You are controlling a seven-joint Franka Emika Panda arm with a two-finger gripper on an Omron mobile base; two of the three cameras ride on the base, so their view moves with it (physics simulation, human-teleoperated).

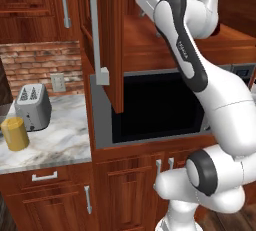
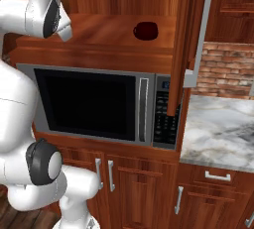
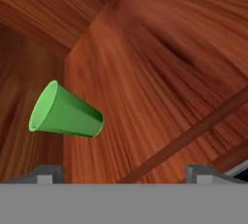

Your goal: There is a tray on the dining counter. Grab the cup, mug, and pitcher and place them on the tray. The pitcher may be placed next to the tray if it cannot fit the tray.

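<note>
The green cup is in the hand view, left of centre on reddish wood inside a cabinet, and it looks sideways in that rolled picture. My gripper is open, its two tips wide apart, with the cup ahead of the left tip and not touched. The dark maroon mug stands on the open shelf above the microwave, to the right of my arm. The yellow-orange pitcher stands on a marble counter at the far left. The tray and the dining counter are out of view.
A grey toaster stands just behind the pitcher. The microwave sits below the shelf. An open cabinet door with a long grey handle juts out beside the arm; another open door stands right of the mug.
</note>
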